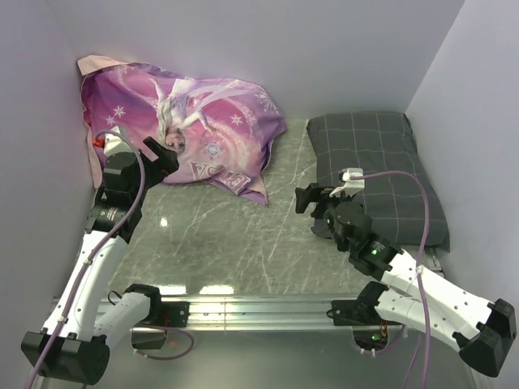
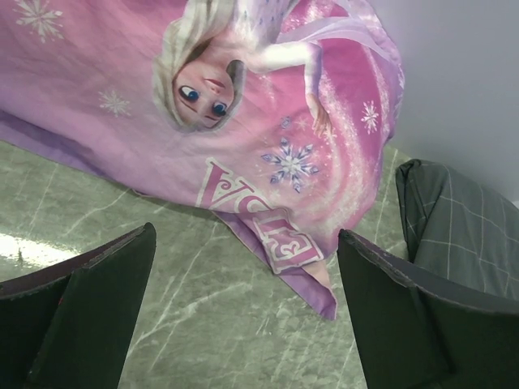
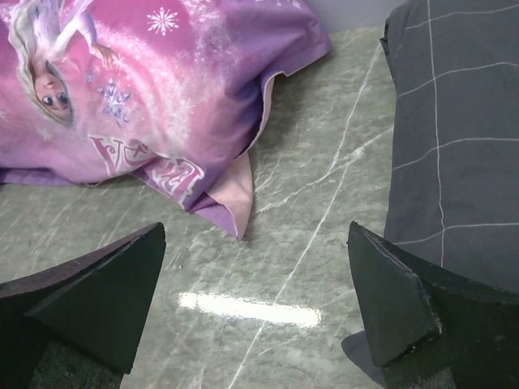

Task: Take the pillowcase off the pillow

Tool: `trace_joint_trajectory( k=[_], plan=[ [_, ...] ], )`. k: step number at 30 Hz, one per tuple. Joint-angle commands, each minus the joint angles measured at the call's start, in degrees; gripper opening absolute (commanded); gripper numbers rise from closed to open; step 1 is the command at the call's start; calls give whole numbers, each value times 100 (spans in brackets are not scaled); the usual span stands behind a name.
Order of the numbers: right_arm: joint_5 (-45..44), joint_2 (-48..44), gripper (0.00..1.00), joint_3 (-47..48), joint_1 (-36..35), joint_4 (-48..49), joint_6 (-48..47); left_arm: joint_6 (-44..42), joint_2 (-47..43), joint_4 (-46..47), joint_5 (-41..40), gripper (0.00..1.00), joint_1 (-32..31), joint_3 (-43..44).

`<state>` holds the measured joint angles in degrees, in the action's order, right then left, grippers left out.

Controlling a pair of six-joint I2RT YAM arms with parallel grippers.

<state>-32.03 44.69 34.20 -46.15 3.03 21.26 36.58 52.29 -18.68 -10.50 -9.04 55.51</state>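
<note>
The purple-pink princess pillowcase [image 1: 186, 121] lies plump at the back left of the table, with a loose open corner [image 1: 258, 193] pointing toward the middle. It also shows in the left wrist view [image 2: 243, 121] and the right wrist view [image 3: 146, 97]. The white pillow is hidden inside it. My left gripper [image 1: 162, 158] is open and empty, high above the case's near edge. My right gripper [image 1: 304, 198] is open and empty over bare table, between the case's corner and the grey pillow.
A dark grey checked pillow [image 1: 377, 174] lies at the right, against the right wall; it also shows in the right wrist view [image 3: 462, 121]. Lilac walls close in the left, back and right. The table [image 1: 243, 243] is green marble-patterned.
</note>
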Motion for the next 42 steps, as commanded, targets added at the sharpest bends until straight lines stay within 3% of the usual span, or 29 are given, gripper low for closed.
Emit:
trace_joint_trajectory(
  k=[1, 5, 9, 12, 17, 21, 24, 32, 38, 40, 41, 42],
  plan=[
    [30, 66, 100, 175, -17, 224, -113, 33, -97, -162, -259, 99, -1, 179],
    [293, 321, 100, 245, -25, 400, -297, 244, -88, -145, -443, 99, -1, 154],
    [609, 1207, 100, 875, 36, 480, -508, 499, 604, -224, -820, 99, 16, 311],
    [1338, 2428, 100, 1744, 290, 287, -482, 684, 1210, 4, -849, 99, 217, 364],
    [1726, 4622, 100, 2986, 370, 233, -483, 983, 2047, 915, -304, 99, 762, 110],
    [2280, 5846, 100, 3943, 449, 355, -324, 930, 2836, 1708, -102, 99, 1088, -22],
    [2237, 6515, 100, 4340, 458, 348, -280, 842, 3337, 2192, 13, 99, 1176, -40],
    [2271, 7211, 100, 4683, 590, 374, 264, 789, 4552, 2228, -66, 97, 1211, 346],
    [2149, 7564, 90, 4852, 598, 409, 432, 711, 5177, 2113, -330, 85, 1211, 751],
    [2052, 7590, 84, 4851, 607, 488, 458, 701, 5300, 2131, -321, 68, 1203, 865],
    [2060, 7616, 75, 4929, 607, 453, 450, 702, 5404, 2131, -321, 62, 1211, 909],
    [2052, 7625, 70, 4947, 599, 436, 424, 710, 5458, 2105, -321, 41, 1203, 1005]
  ],
)
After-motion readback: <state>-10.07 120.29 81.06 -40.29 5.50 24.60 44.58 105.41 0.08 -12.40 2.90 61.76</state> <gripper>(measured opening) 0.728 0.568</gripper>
